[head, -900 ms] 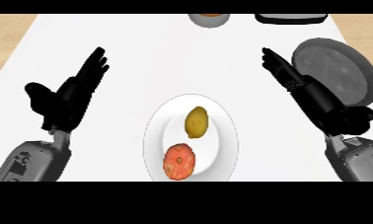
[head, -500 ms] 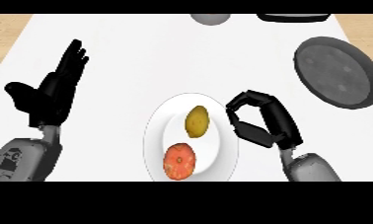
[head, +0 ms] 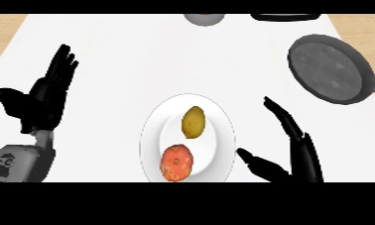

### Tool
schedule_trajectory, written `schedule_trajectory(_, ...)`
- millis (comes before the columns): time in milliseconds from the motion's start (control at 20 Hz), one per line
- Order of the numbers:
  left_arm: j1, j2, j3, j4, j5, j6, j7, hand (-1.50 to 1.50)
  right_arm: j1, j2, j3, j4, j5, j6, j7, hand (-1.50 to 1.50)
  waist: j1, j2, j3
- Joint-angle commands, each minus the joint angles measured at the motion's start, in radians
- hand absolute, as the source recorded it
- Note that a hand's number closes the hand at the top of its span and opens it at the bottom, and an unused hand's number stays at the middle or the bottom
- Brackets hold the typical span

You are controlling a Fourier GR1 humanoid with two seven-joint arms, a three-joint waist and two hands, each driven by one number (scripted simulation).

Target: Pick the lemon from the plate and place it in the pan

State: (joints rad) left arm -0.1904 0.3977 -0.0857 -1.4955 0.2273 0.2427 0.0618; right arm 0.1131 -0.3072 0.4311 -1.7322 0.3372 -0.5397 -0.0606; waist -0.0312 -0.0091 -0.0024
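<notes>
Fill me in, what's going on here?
The robot is going for the lemon, but nothing is picked up yet. The lemon lies on the plate, above a red fruit. The right hand is open just right of the plate, thumb toward it, not touching the lemon. The pan sits at the far right. The left hand rests open at the left.
</notes>
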Motion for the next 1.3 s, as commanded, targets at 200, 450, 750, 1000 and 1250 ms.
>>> schedule_trajectory(200,-0.043,-0.034,-0.009,0.032,-0.022,0.017,0.006,0.00,0.024,-0.249,0.044,-0.348,0.234,0.246,0.465,-1.50,0.007,0.005,-0.004)
schedule_trajectory(450,-0.018,-0.039,-0.009,0.049,-0.019,-0.029,-0.050,0.00,-0.150,-0.248,0.011,-0.556,0.219,0.472,0.853,-1.50,0.034,0.009,-0.002)
schedule_trajectory(750,-0.063,-0.095,-0.026,0.119,-0.061,-0.009,-0.053,0.00,-0.473,-0.119,0.087,-0.495,0.282,0.660,1.113,-1.50,0.036,0.011,0.000)
schedule_trajectory(1000,-0.061,-0.081,0.010,0.064,-0.055,-0.024,-0.012,0.00,-0.607,0.038,0.049,-0.282,0.193,0.691,1.074,-1.50,0.042,0.010,0.002)
schedule_trajectory(1250,-0.022,-0.096,0.025,0.027,-0.079,-0.035,-0.006,0.00,-0.552,0.148,0.119,-0.330,0.245,0.705,1.076,-1.50,0.034,0.008,0.002)
